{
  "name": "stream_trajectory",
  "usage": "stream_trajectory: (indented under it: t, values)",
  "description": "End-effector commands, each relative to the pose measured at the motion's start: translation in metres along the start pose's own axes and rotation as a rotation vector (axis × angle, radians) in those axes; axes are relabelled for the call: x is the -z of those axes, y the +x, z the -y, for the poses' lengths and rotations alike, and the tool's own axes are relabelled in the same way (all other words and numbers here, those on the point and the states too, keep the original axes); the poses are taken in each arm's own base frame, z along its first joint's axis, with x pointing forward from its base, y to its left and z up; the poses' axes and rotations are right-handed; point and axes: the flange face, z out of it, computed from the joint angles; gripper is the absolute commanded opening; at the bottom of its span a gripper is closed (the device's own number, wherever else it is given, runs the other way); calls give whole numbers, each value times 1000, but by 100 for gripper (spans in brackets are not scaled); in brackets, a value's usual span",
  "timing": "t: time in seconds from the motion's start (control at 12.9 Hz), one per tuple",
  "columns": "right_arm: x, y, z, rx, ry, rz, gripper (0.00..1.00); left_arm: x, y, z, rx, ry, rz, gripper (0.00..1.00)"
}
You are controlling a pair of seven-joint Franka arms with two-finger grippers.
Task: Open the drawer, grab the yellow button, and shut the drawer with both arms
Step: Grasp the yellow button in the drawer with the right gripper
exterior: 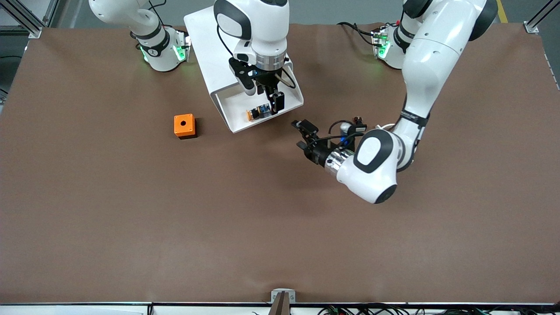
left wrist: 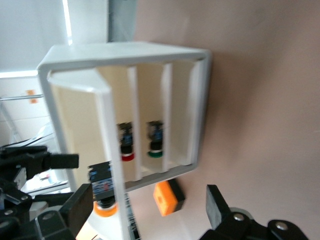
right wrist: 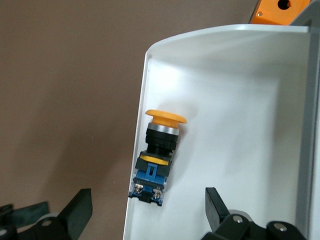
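Observation:
The white cabinet [exterior: 205, 39] stands at the robots' edge of the table, with its top drawer [exterior: 232, 107] pulled out toward the front camera. The button [exterior: 258, 113], with an orange cap and blue-black body, lies on its side in the drawer near the front lip. My right gripper [exterior: 264, 94] hangs open just above the drawer, its fingers either side of the button's body end [right wrist: 157, 155] without touching it. My left gripper [exterior: 302, 135] is open and empty, well above the table beside the drawer's front corner, facing the drawer front [left wrist: 107, 145] and the button [left wrist: 102, 192].
An orange box [exterior: 184, 126] with a hole on top sits on the table beside the drawer, toward the right arm's end. In the left wrist view the lower compartments hold a red-capped button [left wrist: 127, 145] and a green-capped one [left wrist: 155, 142]. Bare brown table lies nearer the front camera.

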Motion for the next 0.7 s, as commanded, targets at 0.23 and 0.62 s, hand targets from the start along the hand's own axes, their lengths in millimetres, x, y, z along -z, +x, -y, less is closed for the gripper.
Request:
stream_trajectory:
  t: [0.23, 0.62]
  values:
    - [-7, 4, -3, -10, 50, -77, 95, 85, 36, -7, -178, -203, -58, 99]
    - [-21, -2, -12, -18, 90, -118, 59, 121, 41, 56, -420, -484, -308, 99]
